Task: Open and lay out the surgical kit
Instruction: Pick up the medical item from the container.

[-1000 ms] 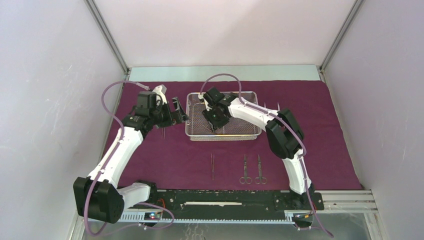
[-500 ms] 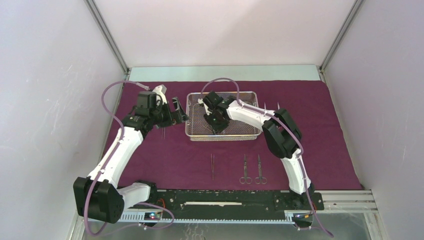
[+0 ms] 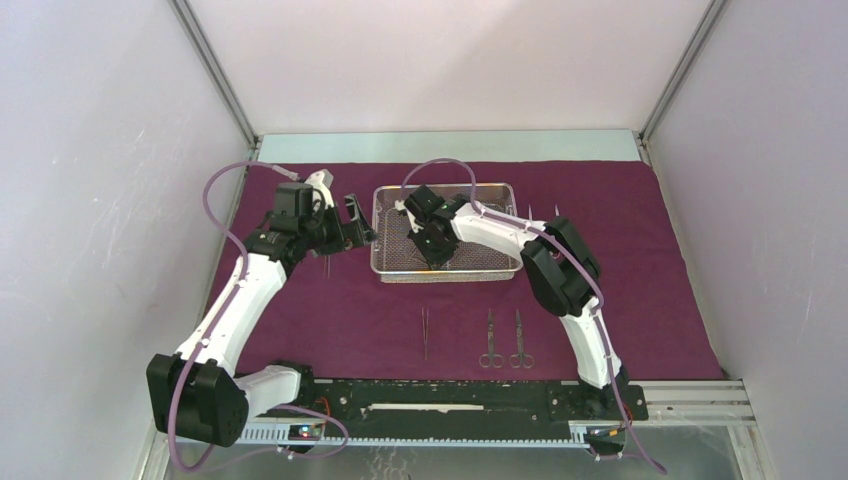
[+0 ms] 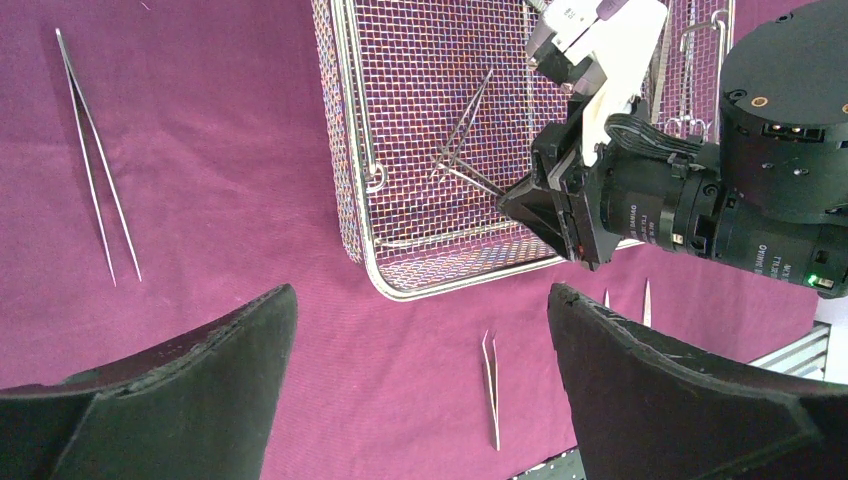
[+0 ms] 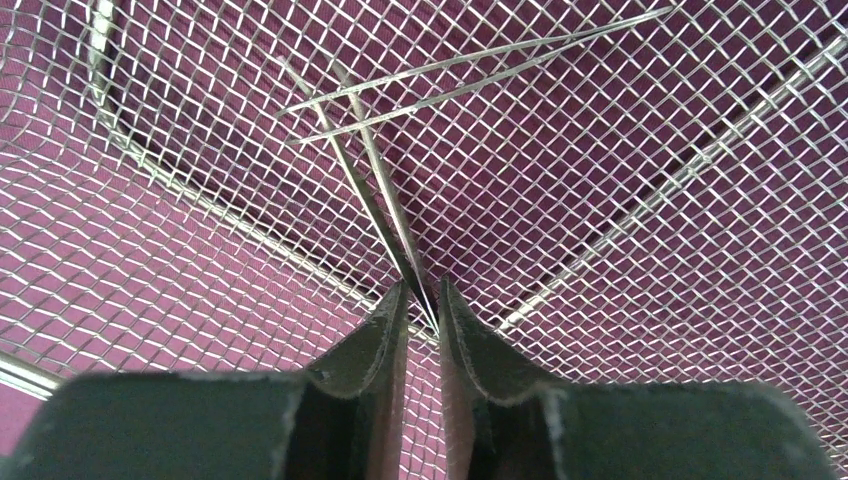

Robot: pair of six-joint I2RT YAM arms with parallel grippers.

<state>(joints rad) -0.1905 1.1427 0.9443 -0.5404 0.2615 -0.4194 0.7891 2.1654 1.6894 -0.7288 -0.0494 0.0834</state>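
The silver wire-mesh tray (image 3: 447,277) sits on the maroon cloth (image 3: 340,320). My right gripper (image 3: 437,255) is down inside the tray, open only by a narrow gap. In the right wrist view its fingertips (image 5: 422,290) flank the joined end of slim steel tweezers (image 5: 375,195), which lie on the mesh, crossed by a second pair (image 5: 480,70). The left wrist view shows both crossed pairs (image 4: 462,140) in the tray. My left gripper (image 3: 352,222) hovers wide open by the tray's left side, holding nothing (image 4: 420,300).
Laid out on the cloth near the front are tweezers (image 3: 425,330) and two ring-handled scissors (image 3: 490,340) (image 3: 520,340). Another pair of tweezers (image 3: 327,265) lies left of the tray. Two pointed tips (image 3: 530,212) show right of the tray. Walls enclose three sides.
My right gripper has narrowed its jaws around the tweezers' end and moved slightly lower in the tray. The left arm has not moved.
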